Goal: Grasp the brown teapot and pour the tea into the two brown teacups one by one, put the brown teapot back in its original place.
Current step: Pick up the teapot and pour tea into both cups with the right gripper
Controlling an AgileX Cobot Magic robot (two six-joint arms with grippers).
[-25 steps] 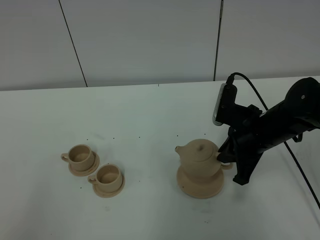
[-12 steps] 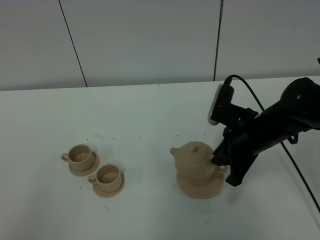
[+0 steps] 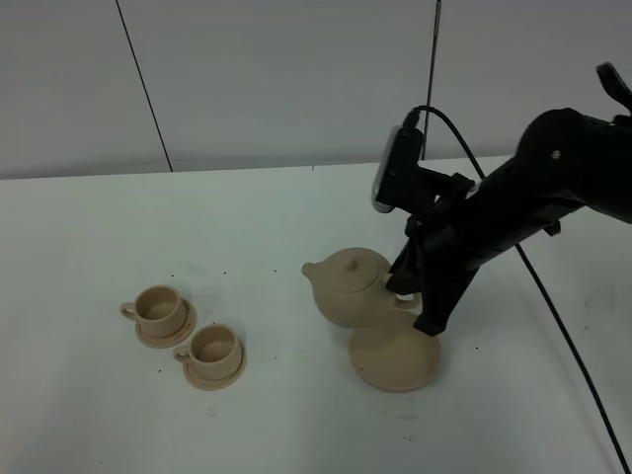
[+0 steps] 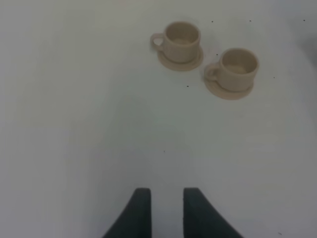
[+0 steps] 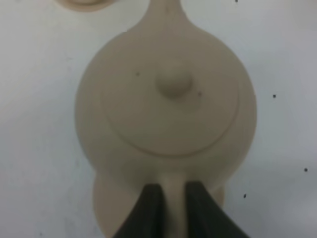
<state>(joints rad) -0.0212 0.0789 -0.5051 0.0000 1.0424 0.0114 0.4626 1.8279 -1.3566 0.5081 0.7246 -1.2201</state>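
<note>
Right pincer (image 5: 173, 196) gripping brown teapot (image 5: 168, 109), seemingly above saucer (image 3: 395, 360)

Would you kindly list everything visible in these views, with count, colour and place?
teapot: 1, tan, in the air, spout toward the cups
large saucer: 1, tan, on the table, below the teapot's handle side
teacups: 2, tan, left part of the table
small saucers: 2, tan, one under each cup
table: 1, white
right tool: 1, black, shut on the teapot's handle
left tool: 1, dark, slightly open, empty, above the table
</note>
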